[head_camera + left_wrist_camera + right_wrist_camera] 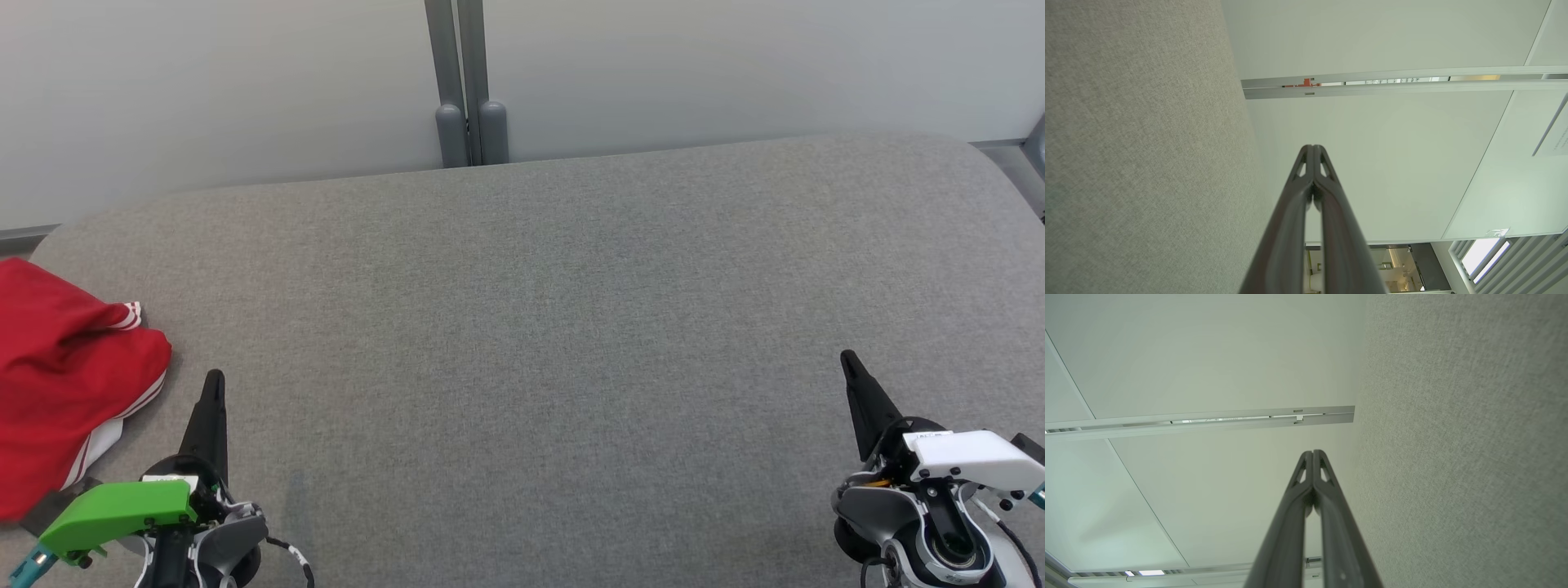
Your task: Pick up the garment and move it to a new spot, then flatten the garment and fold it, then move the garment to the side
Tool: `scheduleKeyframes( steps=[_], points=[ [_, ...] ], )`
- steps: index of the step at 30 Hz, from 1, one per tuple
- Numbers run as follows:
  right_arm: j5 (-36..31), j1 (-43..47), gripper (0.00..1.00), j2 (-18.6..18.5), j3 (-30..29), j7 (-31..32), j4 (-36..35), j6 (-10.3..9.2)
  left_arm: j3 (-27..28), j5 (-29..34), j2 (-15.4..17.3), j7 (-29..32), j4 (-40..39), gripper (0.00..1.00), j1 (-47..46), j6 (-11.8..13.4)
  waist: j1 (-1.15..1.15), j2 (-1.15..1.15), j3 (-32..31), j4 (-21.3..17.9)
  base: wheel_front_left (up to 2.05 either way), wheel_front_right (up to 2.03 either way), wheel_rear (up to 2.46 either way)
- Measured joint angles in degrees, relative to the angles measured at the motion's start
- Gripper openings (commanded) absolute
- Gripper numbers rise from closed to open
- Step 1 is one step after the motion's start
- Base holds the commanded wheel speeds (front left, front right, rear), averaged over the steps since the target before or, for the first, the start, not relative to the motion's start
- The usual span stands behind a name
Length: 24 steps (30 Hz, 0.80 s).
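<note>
red garment (57, 384) with white side stripes on a plain grey table (571, 327), black gripper fingers (208, 416) (one green mount, one white).

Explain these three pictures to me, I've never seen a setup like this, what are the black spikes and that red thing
The black spikes are a two-armed robot's grippers, each a pair of long dark fingers pressed shut. The wide picture is from its head camera, looking down on a grey fabric-covered table. There the left gripper is at lower left, the right gripper at lower right. The other two pictures come from cameras on each wrist, looking along the closed fingers toward pale wall panels. The red thing is a crumpled red garment with white stripes, lying at the table's left edge. Neither gripper holds anything.
</note>
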Motion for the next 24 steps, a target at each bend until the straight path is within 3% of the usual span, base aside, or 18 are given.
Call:
scheduleKeyframes(
  steps=[24],
  points=[
    [0.0, 0.0, 0.00, 0.0, 0.0, 0.0, 0.0, 0.00, 0.0, 0.0, 0.0, 0.0, 0.0, 0.00, 0.0, 0.0, 0.00, 0.00, 0.0, 0.0, 0.00, 0.00, 0.00]
  ],
)
